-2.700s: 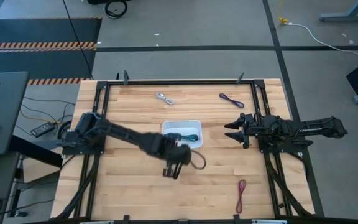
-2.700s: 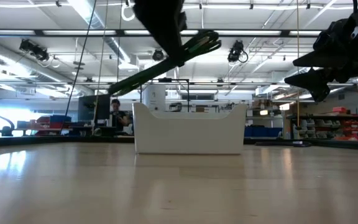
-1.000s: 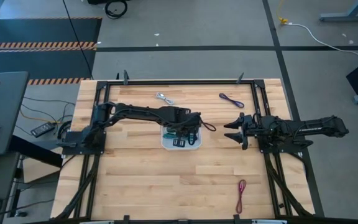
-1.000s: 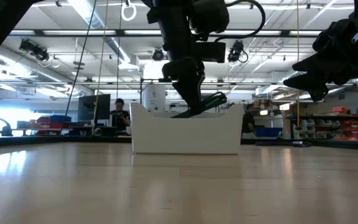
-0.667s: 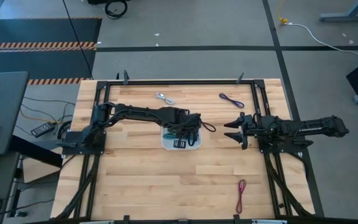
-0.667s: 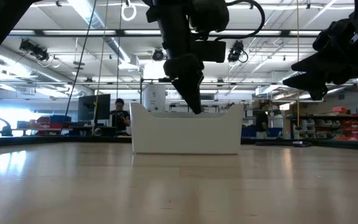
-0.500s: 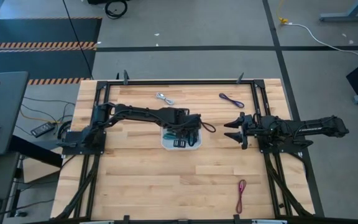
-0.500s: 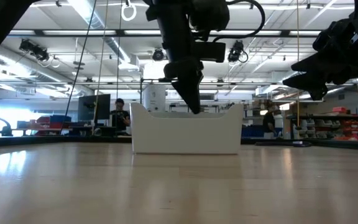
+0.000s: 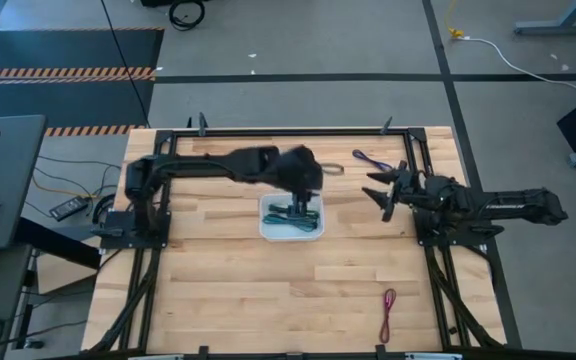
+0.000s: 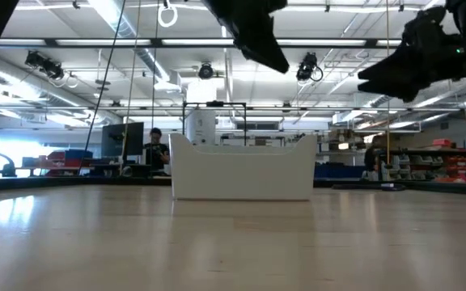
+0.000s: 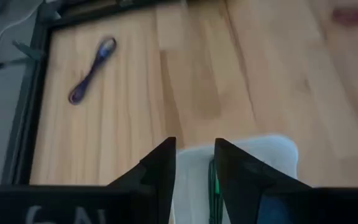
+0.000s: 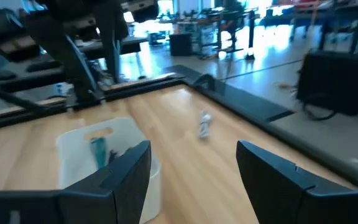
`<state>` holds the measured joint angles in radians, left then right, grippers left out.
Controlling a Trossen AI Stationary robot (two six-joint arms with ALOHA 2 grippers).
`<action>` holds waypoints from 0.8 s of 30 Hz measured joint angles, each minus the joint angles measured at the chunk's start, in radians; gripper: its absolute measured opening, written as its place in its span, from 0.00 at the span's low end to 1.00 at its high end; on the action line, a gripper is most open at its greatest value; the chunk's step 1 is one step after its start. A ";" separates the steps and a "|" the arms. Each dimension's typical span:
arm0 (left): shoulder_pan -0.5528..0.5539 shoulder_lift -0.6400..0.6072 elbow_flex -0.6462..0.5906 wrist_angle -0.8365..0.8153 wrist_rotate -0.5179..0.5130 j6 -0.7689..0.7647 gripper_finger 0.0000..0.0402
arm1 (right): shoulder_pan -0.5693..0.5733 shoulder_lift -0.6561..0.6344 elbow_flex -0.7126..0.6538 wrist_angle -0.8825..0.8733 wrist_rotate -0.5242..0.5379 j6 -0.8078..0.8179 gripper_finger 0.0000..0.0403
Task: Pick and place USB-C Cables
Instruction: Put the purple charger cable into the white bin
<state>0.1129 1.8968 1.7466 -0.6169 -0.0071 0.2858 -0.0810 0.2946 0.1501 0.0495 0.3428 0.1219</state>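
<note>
The white bin stands mid-table, with a green cable and a teal cable lying inside. My left gripper hovers open and empty above the bin's far side; its wrist view shows the green cable between the fingers, far below. A purple cable lies flat by the far edge and a dark red one near the near right corner. The silver-white cable shows only in the right wrist view; the left arm hides it from above. My right gripper hangs open to the right of the bin.
A black metal frame runs along the table's far edge and both sides. Bare wood lies left of and in front of the bin. A person sits in the room beyond the table.
The green cable that stuck out from my left gripper's tips at the bin has left the fingers and lies in the bin. The left gripper has then risen clear and swung toward the far edge. The right gripper has shifted toward the far edge and up a little.
</note>
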 joint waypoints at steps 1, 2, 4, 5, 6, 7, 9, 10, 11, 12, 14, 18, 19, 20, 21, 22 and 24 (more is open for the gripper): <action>0.011 -0.011 0.000 0.003 0.025 -0.007 0.29 | -0.015 0.022 0.020 0.001 0.000 -0.016 0.61; 0.021 -0.024 0.000 0.019 0.048 -0.013 0.29 | -0.031 0.046 0.041 0.002 0.000 -0.028 0.61; 0.041 -0.044 0.000 0.019 0.082 -0.019 0.29 | -0.064 0.105 0.085 0.001 -0.004 -0.048 0.61; 0.049 -0.055 0.000 0.019 0.091 -0.021 0.29 | -0.081 0.137 0.108 0.001 -0.009 -0.057 0.61; 0.057 -0.061 0.000 0.011 0.098 -0.024 0.29 | -0.098 0.169 0.132 0.002 -0.018 -0.070 0.61; 0.064 -0.064 0.000 0.010 0.098 -0.027 0.29 | -0.115 0.203 0.154 0.002 -0.028 -0.078 0.61; 0.076 -0.078 -0.003 -0.013 0.100 -0.028 0.29 | -0.153 0.275 0.198 0.002 -0.047 -0.096 0.61; 0.081 -0.084 -0.010 -0.012 0.101 -0.024 0.29 | -0.171 0.314 0.219 0.001 -0.057 -0.101 0.61; 0.087 -0.094 -0.021 0.005 0.101 -0.018 0.29 | -0.191 0.352 0.239 -0.002 -0.068 -0.105 0.61; 0.094 -0.109 -0.041 0.005 0.100 -0.011 0.29 | -0.212 0.390 0.259 -0.003 -0.083 -0.110 0.61; 0.113 -0.134 -0.084 0.025 0.101 -0.006 0.29 | -0.254 0.472 0.301 -0.004 -0.108 -0.119 0.61; 0.181 -0.225 -0.229 0.118 0.107 0.010 0.29 | -0.349 0.631 0.392 -0.037 -0.151 -0.151 0.61; 0.200 -0.255 -0.277 0.166 0.118 0.007 0.29 | -0.374 0.667 0.420 -0.068 -0.161 -0.161 0.61; 0.222 -0.284 -0.328 0.216 0.134 0.005 0.29 | -0.397 0.707 0.451 -0.093 -0.171 -0.168 0.61; 0.240 -0.313 -0.380 0.271 0.154 -0.002 0.29 | -0.423 0.744 0.481 -0.122 -0.186 -0.174 0.61; 0.258 -0.339 -0.431 0.331 0.170 -0.011 0.29 | -0.446 0.777 0.510 -0.163 -0.198 -0.180 0.61; 0.290 -0.391 -0.525 0.436 0.188 -0.015 0.29 | -0.486 0.846 0.573 -0.229 -0.225 -0.200 0.61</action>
<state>0.4031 1.5054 1.2213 -0.1810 0.1813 0.2711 -0.5670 1.1410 0.7232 -0.1794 0.1175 -0.0782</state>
